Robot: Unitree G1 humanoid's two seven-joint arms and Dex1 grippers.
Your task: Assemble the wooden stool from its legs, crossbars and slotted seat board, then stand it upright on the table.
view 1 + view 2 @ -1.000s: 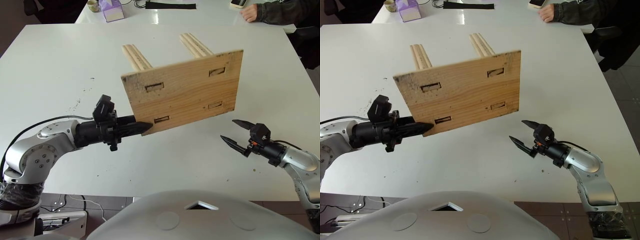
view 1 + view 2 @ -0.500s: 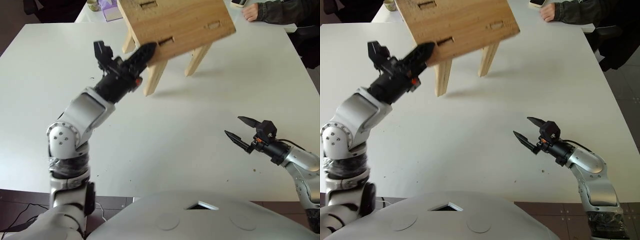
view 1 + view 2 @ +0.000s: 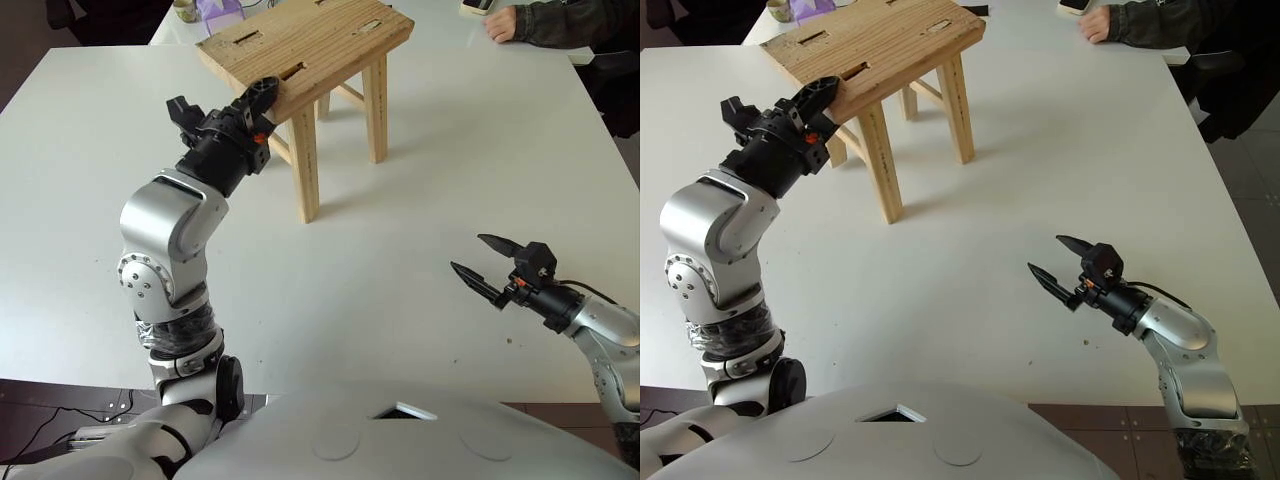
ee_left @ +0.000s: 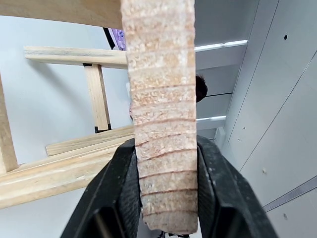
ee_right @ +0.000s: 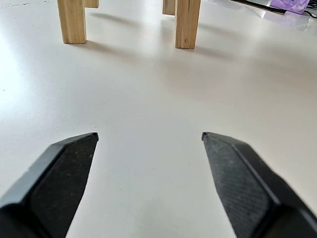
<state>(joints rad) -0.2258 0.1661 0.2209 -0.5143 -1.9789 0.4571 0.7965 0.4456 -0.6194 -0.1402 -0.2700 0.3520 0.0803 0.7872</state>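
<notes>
gripping seat board (image 3: 300,40) edge: left jaws; stool (image 3: 375,100) upright on table (image 3: 450,150); right jaws apart, empty, well clear.

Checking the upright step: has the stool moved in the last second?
Yes. Gripped by the left gripper, the stool swung from tilted near the table's middle to upright toward its far edge.
</notes>
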